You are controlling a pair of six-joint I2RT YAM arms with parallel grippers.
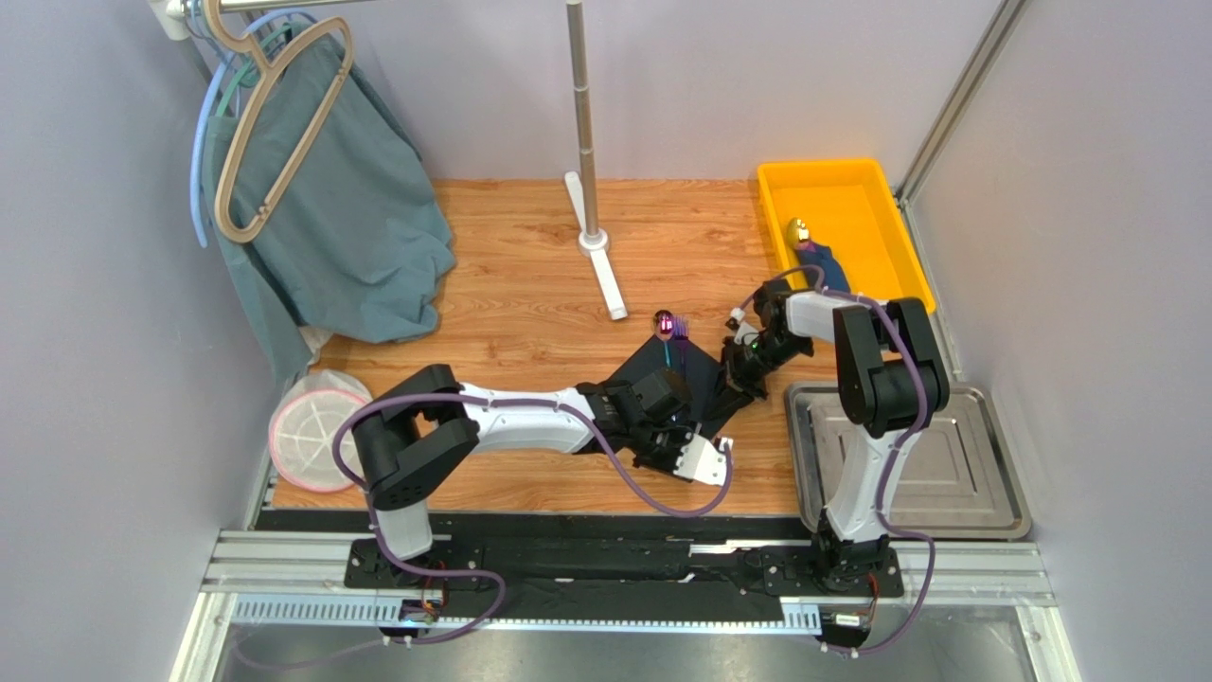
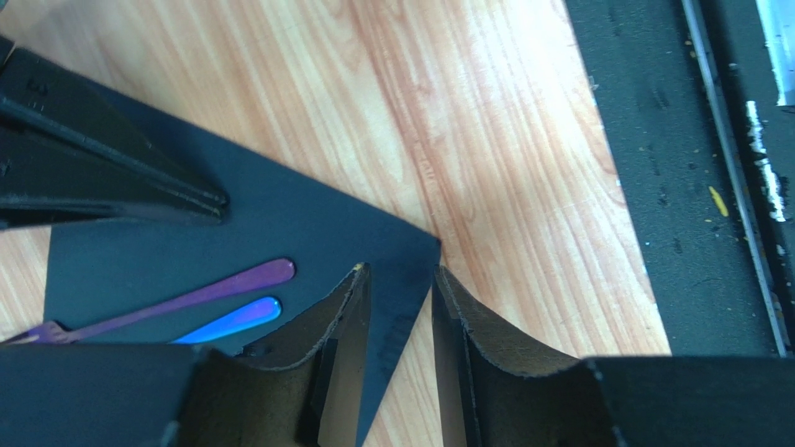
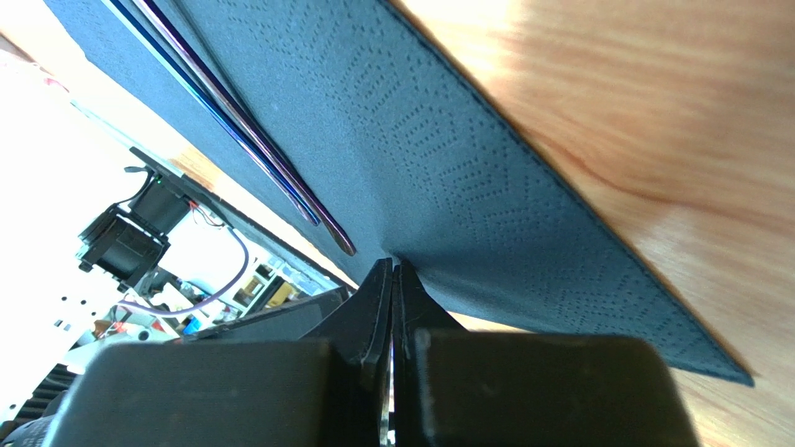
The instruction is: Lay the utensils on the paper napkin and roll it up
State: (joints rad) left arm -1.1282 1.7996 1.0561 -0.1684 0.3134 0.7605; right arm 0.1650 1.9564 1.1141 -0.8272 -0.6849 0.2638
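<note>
Here the right pincer (image 3: 394, 270) clamps the paper napkin (image 3: 448, 168); the left pincer (image 2: 399, 272), apart, straddles its corner.

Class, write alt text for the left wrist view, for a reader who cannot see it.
The left tool, fingers open, straddles one corner of the black paper napkin on a wooden table. A purple utensil handle and a blue utensil handle lie side by side on the napkin.

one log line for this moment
utensils: on paper napkin | left gripper: open, astride its corner | right gripper: shut on napkin, in from the edge
</note>
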